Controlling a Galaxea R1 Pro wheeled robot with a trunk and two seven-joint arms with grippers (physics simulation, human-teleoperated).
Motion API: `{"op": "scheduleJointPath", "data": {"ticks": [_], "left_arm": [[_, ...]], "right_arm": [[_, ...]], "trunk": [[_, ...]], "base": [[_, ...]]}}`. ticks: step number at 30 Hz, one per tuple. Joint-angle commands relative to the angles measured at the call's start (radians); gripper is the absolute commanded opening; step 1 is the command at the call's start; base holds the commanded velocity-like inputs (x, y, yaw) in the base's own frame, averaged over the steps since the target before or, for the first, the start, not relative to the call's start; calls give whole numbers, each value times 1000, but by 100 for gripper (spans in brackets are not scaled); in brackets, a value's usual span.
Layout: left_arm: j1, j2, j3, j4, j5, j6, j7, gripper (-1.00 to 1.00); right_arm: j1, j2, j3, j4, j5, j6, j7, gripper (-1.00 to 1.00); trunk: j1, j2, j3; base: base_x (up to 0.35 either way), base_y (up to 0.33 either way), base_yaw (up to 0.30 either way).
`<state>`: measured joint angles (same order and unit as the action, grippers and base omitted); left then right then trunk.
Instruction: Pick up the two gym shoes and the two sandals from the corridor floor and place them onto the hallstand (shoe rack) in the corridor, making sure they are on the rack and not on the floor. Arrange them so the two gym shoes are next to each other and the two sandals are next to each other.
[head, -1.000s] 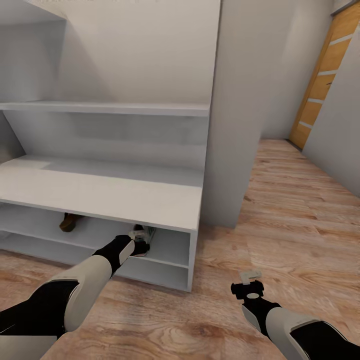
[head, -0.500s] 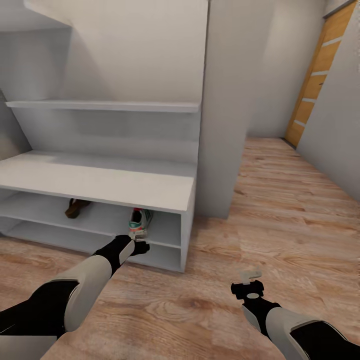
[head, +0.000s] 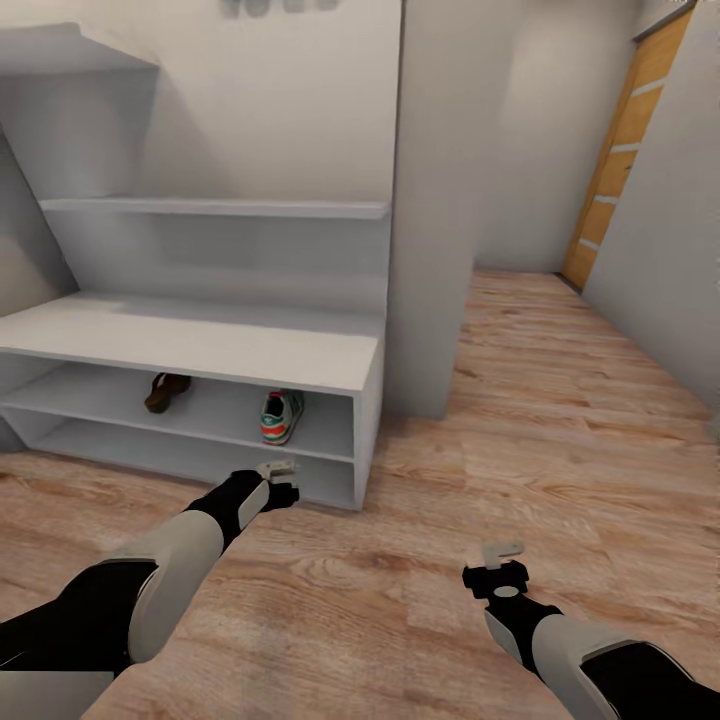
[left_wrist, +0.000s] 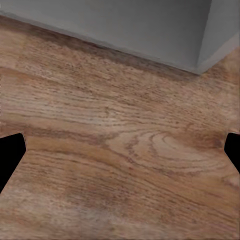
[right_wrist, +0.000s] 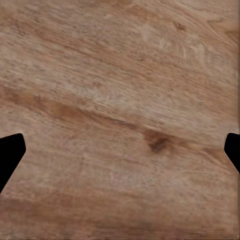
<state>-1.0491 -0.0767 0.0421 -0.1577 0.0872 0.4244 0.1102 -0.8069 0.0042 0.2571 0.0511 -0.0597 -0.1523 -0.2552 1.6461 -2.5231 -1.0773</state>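
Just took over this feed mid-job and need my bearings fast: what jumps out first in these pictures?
The white shoe rack at left catches the eye: in its upper open compartment stand one white sneaker with green and red trim and, further left, one brown sandal. Both grippers are open and empty over the wood floor, the left gripper just in front of the rack's base, the right gripper out in the corridor. An orange door stands far right.
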Motion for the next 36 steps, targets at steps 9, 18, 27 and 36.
{"op": "scheduleJointPath", "data": {"ticks": [9,18,27,36], "left_arm": [[0,11,4,10,9,-7,7,100],[0,27,4,106,9,-197,8,100],[2,28,5,123,10,-244,8,100],[69,27,7,127,12,-275,10,100]], "right_arm": [[-2,0,7,4,-6,-7,-1,100],[-2,1,6,4,-9,-13,-1,100],[-2,4,5,4,-13,-24,-2,100],[-2,2,4,5,-14,-31,-2,100]], "trunk": [[-1,0,-1],[-1,0,-1],[-1,0,-1],[-1,0,-1]], "base": [[-140,-6,0],[-14,-1,0],[-2,0,0],[0,0,-91]]}}
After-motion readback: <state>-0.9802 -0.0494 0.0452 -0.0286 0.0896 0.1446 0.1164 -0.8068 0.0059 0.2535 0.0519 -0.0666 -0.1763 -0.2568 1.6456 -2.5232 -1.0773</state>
